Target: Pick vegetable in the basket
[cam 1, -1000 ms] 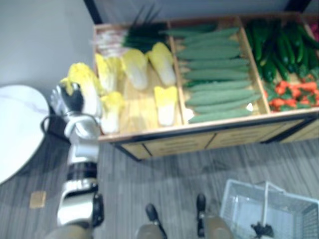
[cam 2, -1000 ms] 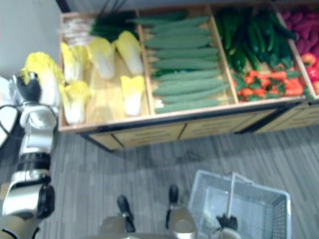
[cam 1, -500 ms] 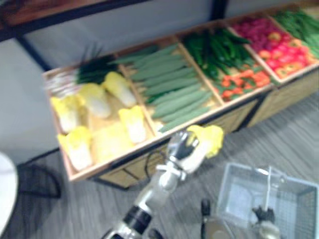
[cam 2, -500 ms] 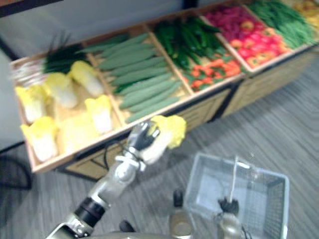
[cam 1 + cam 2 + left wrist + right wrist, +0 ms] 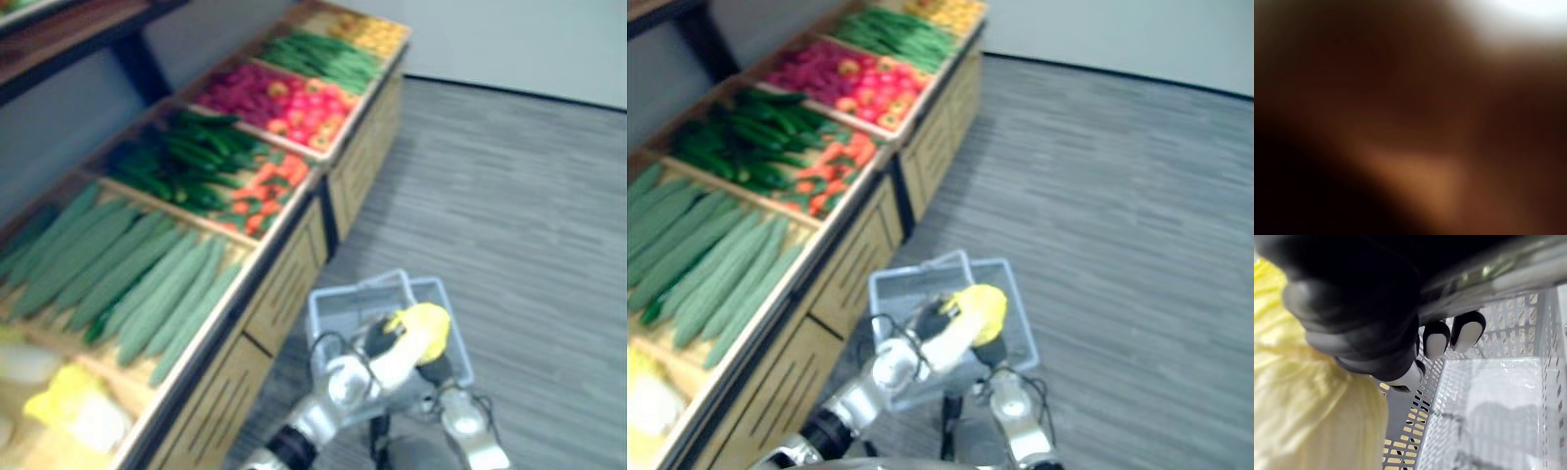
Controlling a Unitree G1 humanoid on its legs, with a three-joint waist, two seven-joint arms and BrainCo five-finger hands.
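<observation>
One cabbage (image 5: 423, 331) in left hand (image 5: 380, 343), now above basket (image 5: 353, 294), earlier beside shelf (image 5: 284, 294)

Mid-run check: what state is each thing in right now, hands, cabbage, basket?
cabbage: held in the air over the basket, not yet inside.
left hand: shut on the cabbage.
right hand: shut on the basket handle.
basket: held by its handle, empty.

Over the basket (image 5: 345, 292), the cabbage (image 5: 421, 331) and left hand (image 5: 377, 341) cover its near wall and part of its floor; blur hides how they meet, and the left wrist view gives nothing legible. The basket's handle (image 5: 1498, 274) runs off the picture's edge past the right hand (image 5: 1366, 328). Left of the basket, pale yellow vegetables (image 5: 73, 421) on the produce stand (image 5: 284, 257) are cut off.
</observation>
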